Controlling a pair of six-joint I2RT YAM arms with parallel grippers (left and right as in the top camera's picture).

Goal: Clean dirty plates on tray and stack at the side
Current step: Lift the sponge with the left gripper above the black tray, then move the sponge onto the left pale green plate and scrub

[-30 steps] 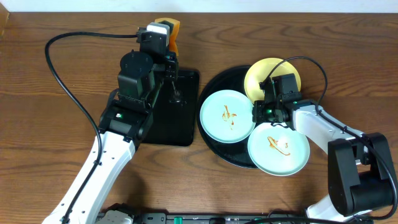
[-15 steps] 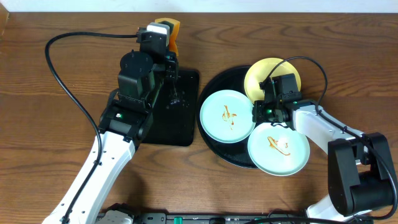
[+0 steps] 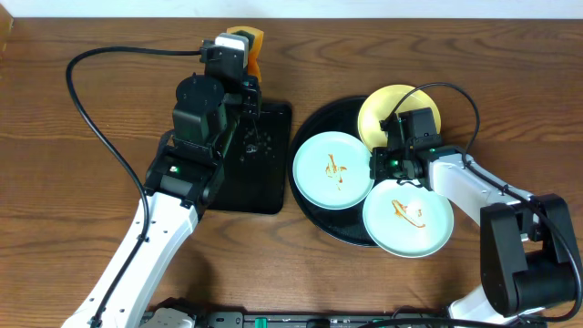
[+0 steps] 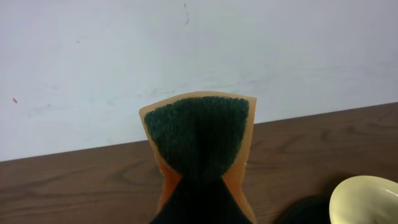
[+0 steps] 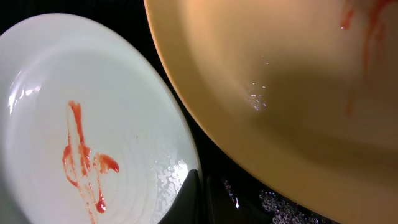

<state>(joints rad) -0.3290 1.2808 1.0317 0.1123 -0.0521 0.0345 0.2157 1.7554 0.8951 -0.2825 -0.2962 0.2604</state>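
Observation:
The round black tray (image 3: 314, 214) holds three plates. A mint plate (image 3: 332, 170) with sauce smears lies at its left, a yellow plate (image 3: 393, 111) at the back, and a second smeared mint plate (image 3: 408, 219) overhangs the front right rim. My right gripper (image 3: 378, 164) is shut on the left mint plate's rim, low over the tray in the gap between the plates. In the right wrist view its tip (image 5: 199, 202) sits on the mint plate's rim beside the yellow plate (image 5: 280, 81). My left gripper (image 3: 233, 47) is shut on an orange sponge (image 4: 199, 134) with a green scrub face, held up near the back of the table.
A rectangular black tray (image 3: 260, 178) lies under the left arm, left of the round tray. A black cable (image 3: 91, 109) loops across the table's left side. A white wall (image 4: 186, 50) stands behind the table, and the yellow plate's edge (image 4: 367, 199) shows in the left wrist view.

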